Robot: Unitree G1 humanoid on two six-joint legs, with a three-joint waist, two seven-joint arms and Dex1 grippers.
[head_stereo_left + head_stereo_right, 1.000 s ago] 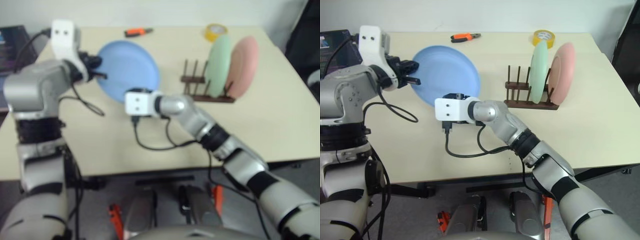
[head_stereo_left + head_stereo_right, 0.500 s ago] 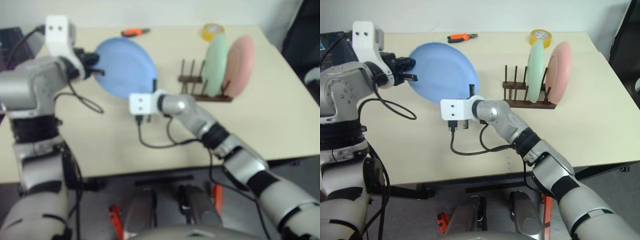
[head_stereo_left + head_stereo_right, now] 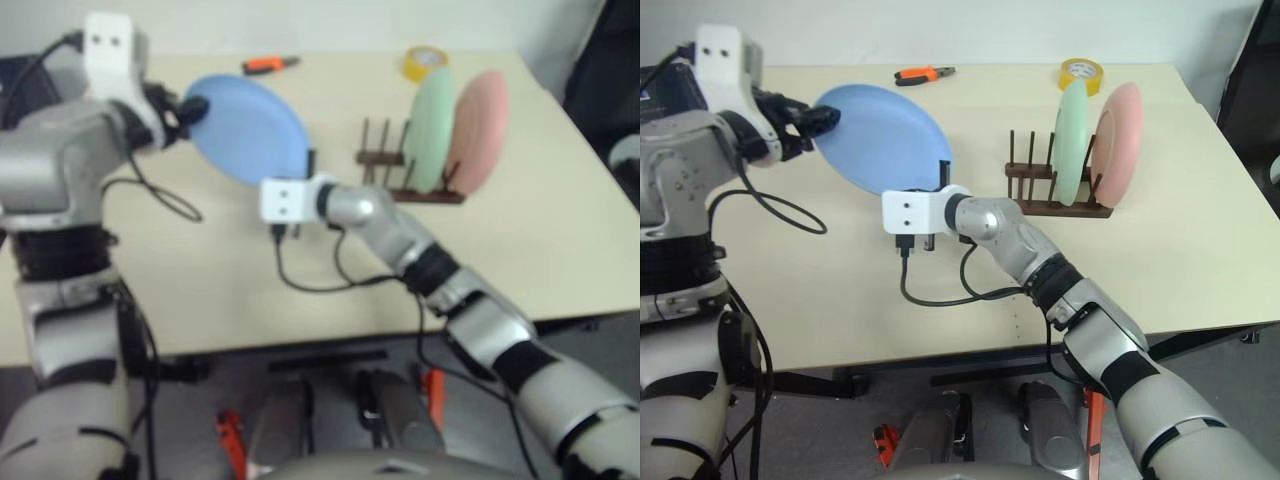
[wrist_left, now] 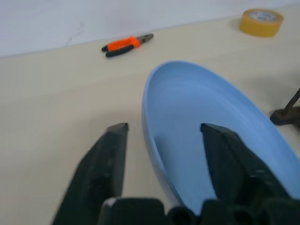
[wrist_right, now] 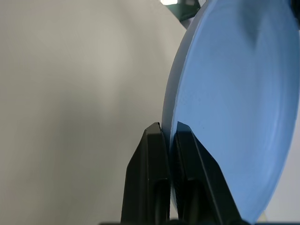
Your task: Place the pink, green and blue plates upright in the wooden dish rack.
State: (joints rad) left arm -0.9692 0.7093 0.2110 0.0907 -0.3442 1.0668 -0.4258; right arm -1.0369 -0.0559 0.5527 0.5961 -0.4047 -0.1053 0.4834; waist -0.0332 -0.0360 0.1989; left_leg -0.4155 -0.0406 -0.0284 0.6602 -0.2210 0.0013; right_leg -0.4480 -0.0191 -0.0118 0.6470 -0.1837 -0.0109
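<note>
Handed over since a second ago: round, shallow, light blue plastic plate [image 3: 880, 137], then pinched at its left rim by the left gripper [image 3: 810, 119], now clamped at its lower right rim between the pressed-together black fingers of the right gripper [image 3: 943, 178], while the left gripper's two black fingers [image 4: 108, 161] stand spread on either side of the plate's rim, gaps visible in the left wrist view. Held tilted above the pale beige tabletop [image 3: 840, 290], upper left of centre in the right eye view. Standing upright to the right, in the small dark brown wooden peg rack [image 3: 1055, 205] at upper right of centre: mint green round plastic plate [image 3: 1072, 130] and, just beside it on the right, pale pink round plastic plate [image 3: 1120, 145]; bare pegs left of the green one. Lying near the table's far edge: orange-handled pliers [image 3: 923, 73] at upper centre and a yellow tape roll [image 3: 1081, 72] behind the rack, well apart from the blue plate.
</note>
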